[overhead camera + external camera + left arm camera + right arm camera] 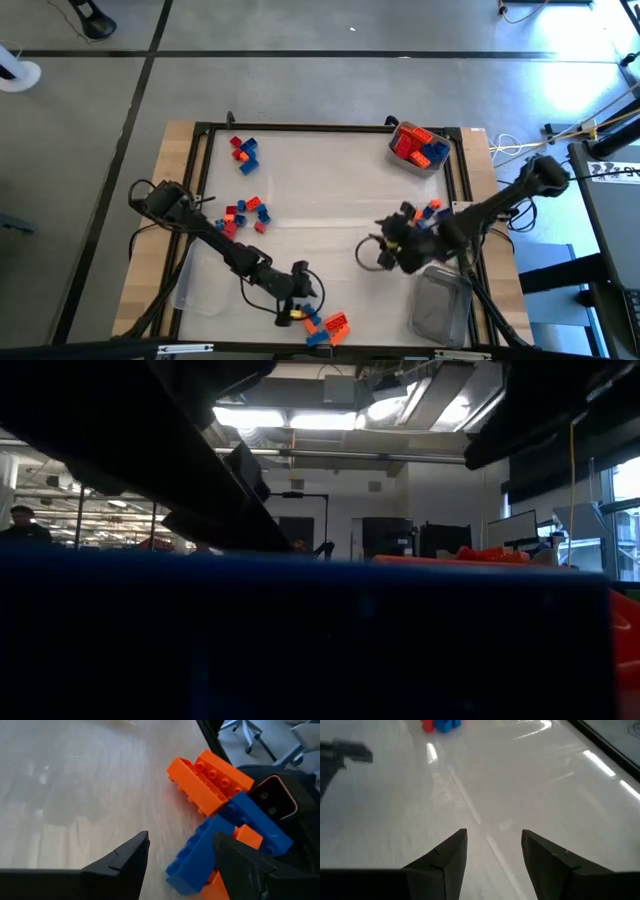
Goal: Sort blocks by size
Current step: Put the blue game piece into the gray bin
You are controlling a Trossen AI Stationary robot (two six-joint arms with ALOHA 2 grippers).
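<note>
The left arm reaches from the table's left side toward the near edge — its dark two-finger left gripper [296,300] low there, fingers [125,862] parted. The right arm stretches in from the right, its dark right gripper [375,254] near mid-table — fingers [447,855] apart, nothing between them.

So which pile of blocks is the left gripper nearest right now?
The orange and blue pile at the table's near edge; the left gripper hangs open right beside it, while the other piles lie farther up the table.
</note>
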